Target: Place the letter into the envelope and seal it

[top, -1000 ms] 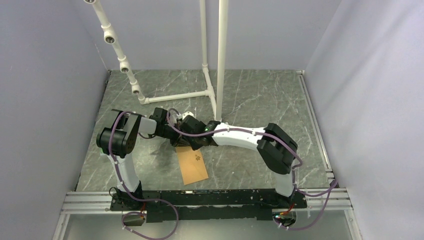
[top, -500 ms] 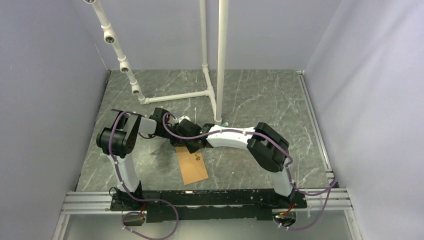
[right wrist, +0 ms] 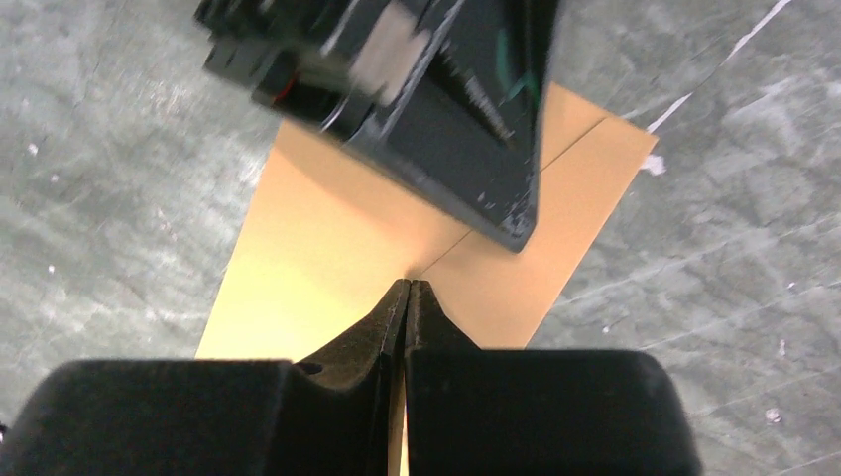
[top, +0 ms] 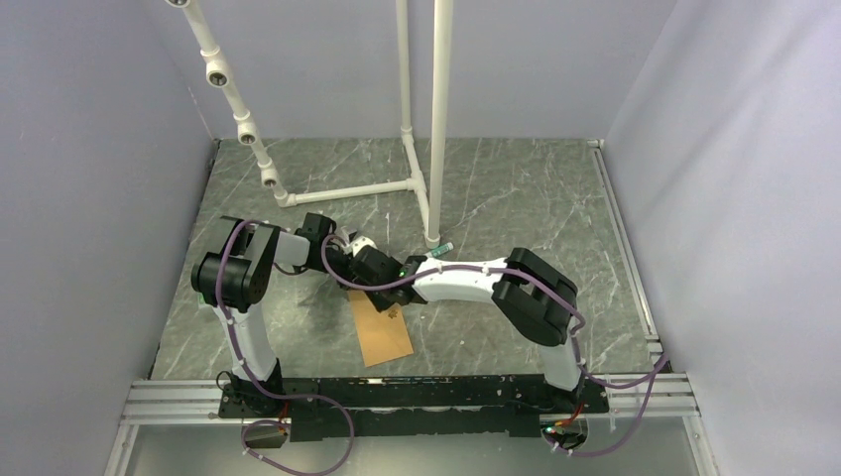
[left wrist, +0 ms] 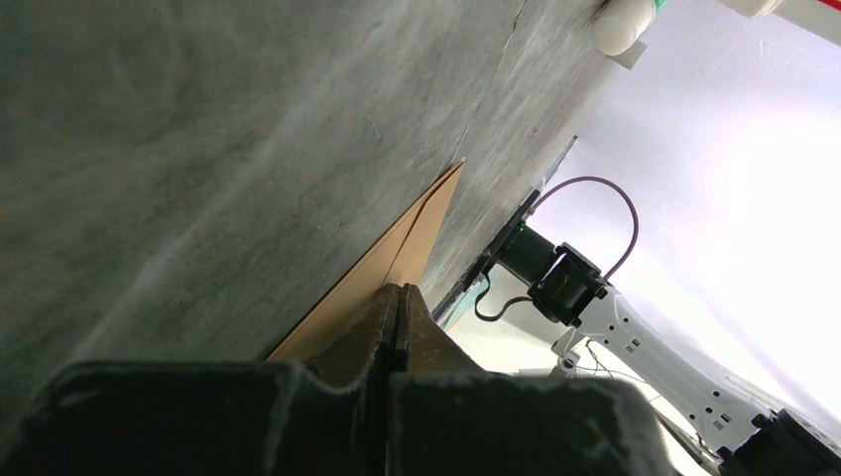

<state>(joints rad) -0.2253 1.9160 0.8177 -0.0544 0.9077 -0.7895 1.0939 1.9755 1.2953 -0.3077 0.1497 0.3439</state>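
Note:
The orange-brown envelope (top: 384, 335) lies flat on the table in front of the arms, its far end under both grippers. My left gripper (top: 349, 264) is shut, its tips resting on the envelope's edge (left wrist: 409, 236). My right gripper (top: 381, 294) is shut, its tips pressed on the envelope (right wrist: 317, 248) at the diagonal crease. The left gripper's fingers (right wrist: 496, 188) touch the same crease just beyond. The letter is out of view.
A white pipe frame (top: 347, 188) lies on the table at the back, with an upright pipe (top: 437, 119). A small teal object (top: 442, 248) lies at the pipe's base. Grey walls close in left and right. A metal rail (top: 417, 392) runs along the near edge.
My right gripper has come down a little and moved slightly toward the near edge of the table. The left arm and the envelope have hardly moved.

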